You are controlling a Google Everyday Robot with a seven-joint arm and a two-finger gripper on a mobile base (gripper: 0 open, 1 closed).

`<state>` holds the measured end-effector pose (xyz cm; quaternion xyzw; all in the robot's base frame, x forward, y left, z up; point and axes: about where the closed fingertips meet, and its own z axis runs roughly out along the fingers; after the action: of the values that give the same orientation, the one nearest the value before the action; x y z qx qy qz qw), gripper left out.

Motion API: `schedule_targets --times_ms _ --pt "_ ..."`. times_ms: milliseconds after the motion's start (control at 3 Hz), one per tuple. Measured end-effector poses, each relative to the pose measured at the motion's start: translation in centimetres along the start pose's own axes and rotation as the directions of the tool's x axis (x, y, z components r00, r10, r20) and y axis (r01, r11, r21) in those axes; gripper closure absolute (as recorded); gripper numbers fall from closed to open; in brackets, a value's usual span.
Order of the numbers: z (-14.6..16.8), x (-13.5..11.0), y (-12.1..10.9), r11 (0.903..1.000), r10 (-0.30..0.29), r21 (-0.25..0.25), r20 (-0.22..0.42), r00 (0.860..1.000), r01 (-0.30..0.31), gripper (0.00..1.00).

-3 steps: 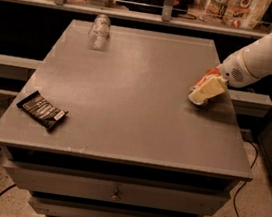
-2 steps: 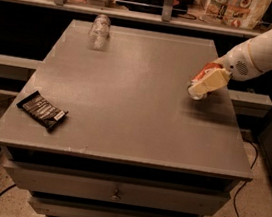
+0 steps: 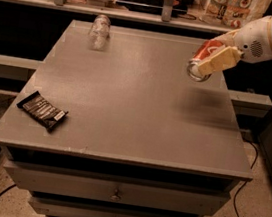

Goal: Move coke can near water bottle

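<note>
The red coke can (image 3: 200, 55) with a silver end is held on its side in the air above the table's right side, its silver end facing the camera. My gripper (image 3: 214, 60) comes in from the upper right on a white arm and is shut on the can, with a cream finger (image 3: 219, 60) across its side. The clear water bottle (image 3: 99, 31) lies on the grey table (image 3: 128, 94) at the far left corner, well to the left of the can.
A dark flat snack wrapper (image 3: 43, 110) lies near the table's front left corner. The table has drawers below its front edge. A shelf with rails and boxes runs behind the table. Cables lie on the floor at the left.
The gripper has lifted the coke can off the table's right side and carried it up and a little left. The bottle and the wrapper have not moved.
</note>
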<state>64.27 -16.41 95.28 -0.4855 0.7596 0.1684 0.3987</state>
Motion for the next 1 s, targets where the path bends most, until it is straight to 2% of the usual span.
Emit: schedule_targets --times_ms 333,667,1000 --pt "0.9 -0.2 0.2 0.9998 0.015 0.011 0.036 0.999 -0.016 1.00" --pt "5.5 -3.7 0.2 0.9994 0.016 -0.032 0.160 0.987 -0.011 1.00" --pt "8.4 -5.7 0.2 0.9987 0.012 -0.051 0.212 0.977 -0.002 1.00"
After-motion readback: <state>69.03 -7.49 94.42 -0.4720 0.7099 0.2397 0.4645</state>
